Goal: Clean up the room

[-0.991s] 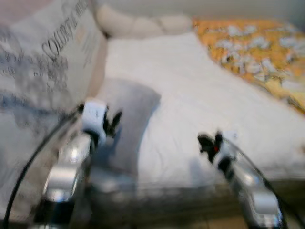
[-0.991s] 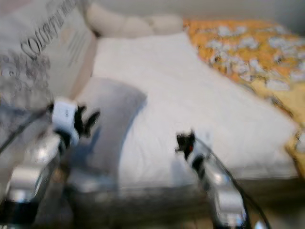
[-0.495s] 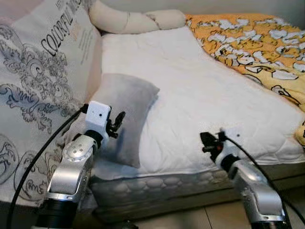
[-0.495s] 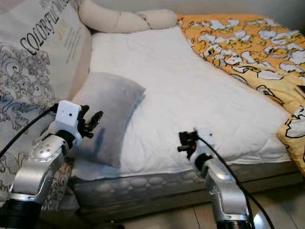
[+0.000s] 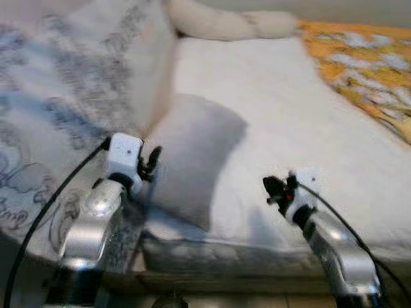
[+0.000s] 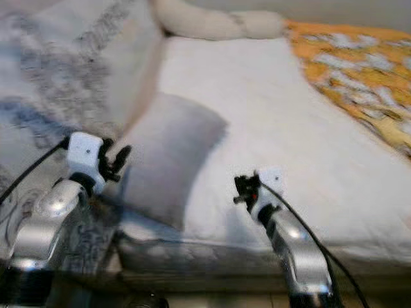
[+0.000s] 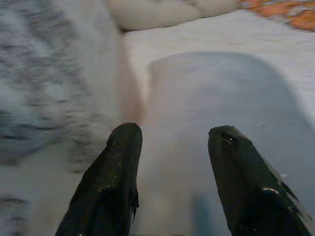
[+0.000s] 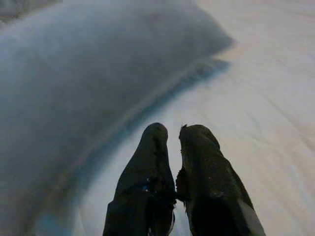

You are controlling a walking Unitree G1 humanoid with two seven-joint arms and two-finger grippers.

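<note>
The head views are blurred. A bed (image 5: pixel 308 128) with a white quilted cover fills most of the scene, its near edge running across the lower part of the picture above a strip of floor (image 5: pixel 257 300). At far left a large patterned cushion (image 5: pixel 77 96) leans along the bed's left side. Just beside it lies a grey pillow (image 5: pixel 192 154), tilted, with its lower corner close to the bed's near edge. A cream bolster (image 5: pixel 231 24) lies across the head of the bed. On the right an orange patterned blanket (image 5: pixel 366 77) covers the far right part of the bed. Between the pillow and the blanket the white cover lies bare and flat.

The left tool (image 5: pixel 149 163) hangs at the pillow's left edge, between pillow and cushion; in the left wrist view its fingers (image 7: pixel 115 167) stand spread apart with the pillow ahead of them. The right tool (image 5: pixel 273 188) hovers over the cover near the bed's front edge, to the right of the pillow; its fingers (image 8: pixel 152 162) are pressed together on nothing.
</note>
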